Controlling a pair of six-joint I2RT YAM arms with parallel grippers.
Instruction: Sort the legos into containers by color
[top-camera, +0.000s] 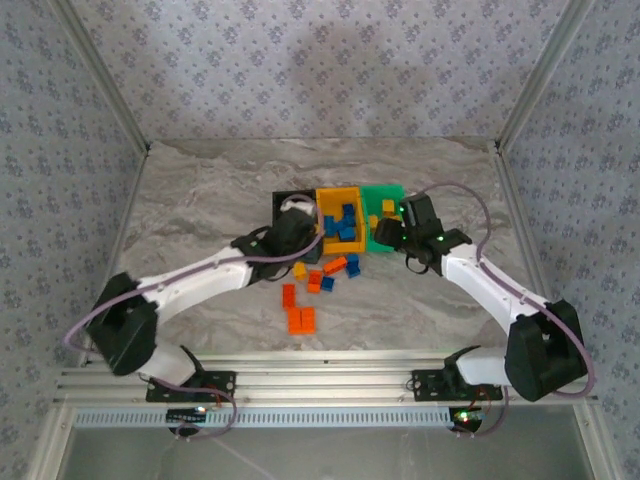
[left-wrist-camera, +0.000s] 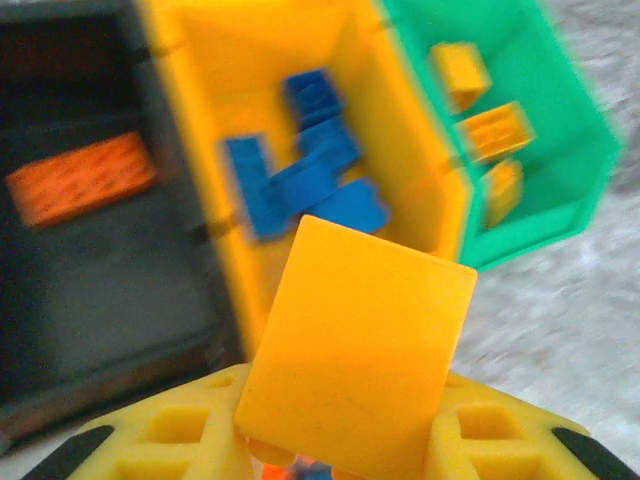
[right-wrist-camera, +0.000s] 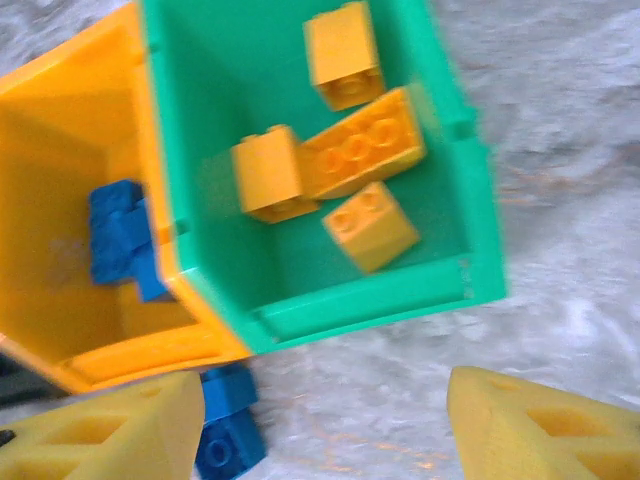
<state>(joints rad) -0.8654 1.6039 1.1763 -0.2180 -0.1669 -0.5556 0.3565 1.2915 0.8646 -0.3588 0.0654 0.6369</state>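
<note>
Currently left gripper (left-wrist-camera: 340, 445) has jaws clamped on a yellow-orange brick (left-wrist-camera: 355, 350) just left of the green bin (right-wrist-camera: 360, 305), likely bound for the matching bricks (right-wrist-camera: 350, 150) inside it, while right gripper (right-wrist-camera: 320, 420) hovers at its near wall, jaws wide and empty.

The overhead view is evenly lit, soft and slightly pale, with only weak shadows on the table (top-camera: 200, 200). Both wrist views are bright with strong colours, but motion blur smears them. The green bin (right-wrist-camera: 215, 90) has unsharp edges, but in the left wrist view the yellow brick (left-wrist-camera: 355, 350) at lower centre is fairly sharp.
</note>
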